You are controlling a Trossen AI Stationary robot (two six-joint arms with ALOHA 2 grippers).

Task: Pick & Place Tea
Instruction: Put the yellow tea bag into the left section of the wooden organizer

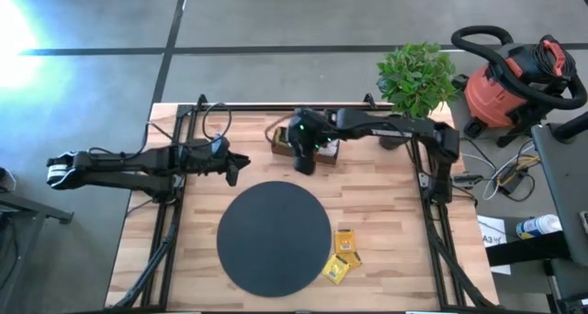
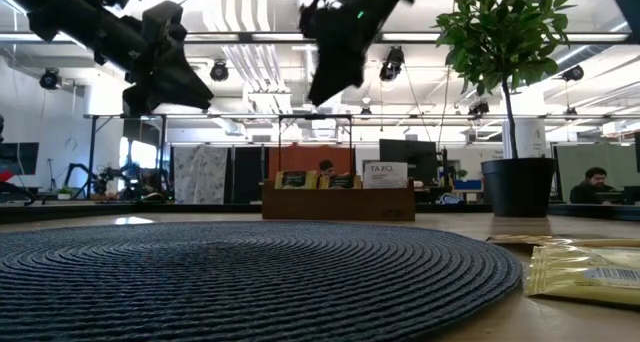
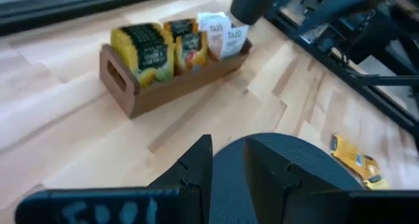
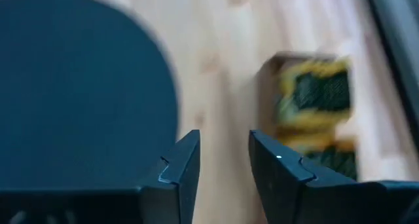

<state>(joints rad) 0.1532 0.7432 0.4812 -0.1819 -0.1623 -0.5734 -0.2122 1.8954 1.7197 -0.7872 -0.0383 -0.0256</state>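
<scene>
Sachets [image 3: 157, 50] stand packed upright in the wooden tray [image 3: 173, 86], easy to pinch, so the right hand [image 4: 222, 165] moves there spread and empty, while the left hand [image 3: 226, 168] waits, also parted.

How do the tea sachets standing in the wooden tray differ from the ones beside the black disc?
The sachets in the wooden tray stand upright, packed in a row; the sachets beside the black disc lie flat and loose on the table. The tray's include white and orange ones; the loose ones look all yellow. Both are small square packets.
</scene>
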